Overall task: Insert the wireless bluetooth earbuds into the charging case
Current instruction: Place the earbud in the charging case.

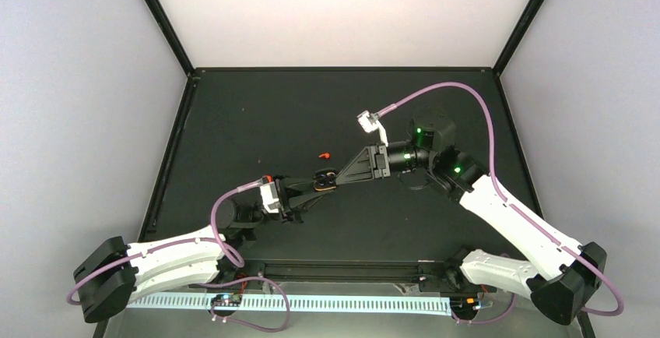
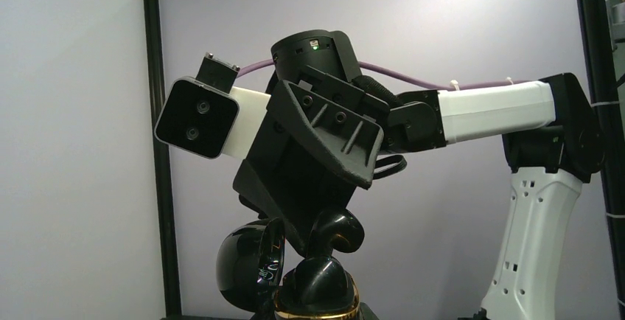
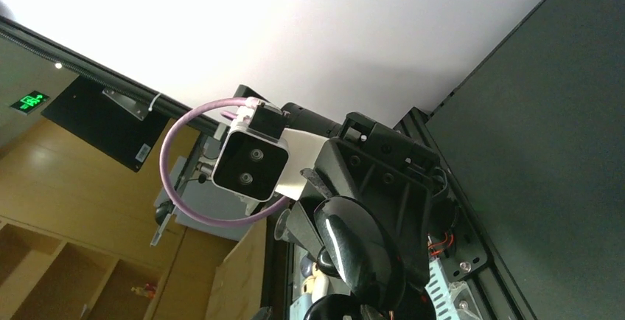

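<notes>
The left fingers (image 1: 306,187) clench the charging case (image 1: 319,185), seemingly steadying it for the right fingers (image 1: 333,176) meeting it from the far side (parted or not, I can't tell), while one earbud (image 1: 324,154) lies on the bench (image 1: 257,112) just beyond it.

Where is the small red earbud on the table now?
In the top view, the earbud lies on the table near its centre, just beyond the left hand.

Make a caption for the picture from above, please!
The left arm and right arm meet mid-table; one tiny red earbud lies alone on the black table beyond them.
</notes>
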Robot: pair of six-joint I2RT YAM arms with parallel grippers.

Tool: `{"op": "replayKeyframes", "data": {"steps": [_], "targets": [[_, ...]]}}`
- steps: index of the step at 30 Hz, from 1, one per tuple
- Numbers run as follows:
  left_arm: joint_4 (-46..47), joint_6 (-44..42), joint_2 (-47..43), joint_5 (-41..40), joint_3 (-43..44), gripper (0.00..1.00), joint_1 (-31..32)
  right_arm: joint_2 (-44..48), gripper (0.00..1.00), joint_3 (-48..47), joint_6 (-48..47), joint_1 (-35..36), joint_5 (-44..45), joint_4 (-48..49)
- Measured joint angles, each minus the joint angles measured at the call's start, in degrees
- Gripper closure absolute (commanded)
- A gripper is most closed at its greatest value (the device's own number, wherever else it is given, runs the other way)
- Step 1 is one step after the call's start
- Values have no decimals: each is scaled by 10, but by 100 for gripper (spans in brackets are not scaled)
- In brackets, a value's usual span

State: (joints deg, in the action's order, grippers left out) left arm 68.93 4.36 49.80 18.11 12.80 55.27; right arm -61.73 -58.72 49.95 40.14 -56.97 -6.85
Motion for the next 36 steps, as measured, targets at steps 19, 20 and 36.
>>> {"op": "replayKeyframes", "data": {"steps": [19,20,36], "targets": [[1,39,0,-23,-9,99,0,-10,70,-2,-2,-10,17,-13],[1,40,0,-23,-9,99,0,-11,70,-2,-2,-10,18,-14],[1,48,0,-30,-10,98,0,-21,68,-10,-7,-14,24,-31]]}}
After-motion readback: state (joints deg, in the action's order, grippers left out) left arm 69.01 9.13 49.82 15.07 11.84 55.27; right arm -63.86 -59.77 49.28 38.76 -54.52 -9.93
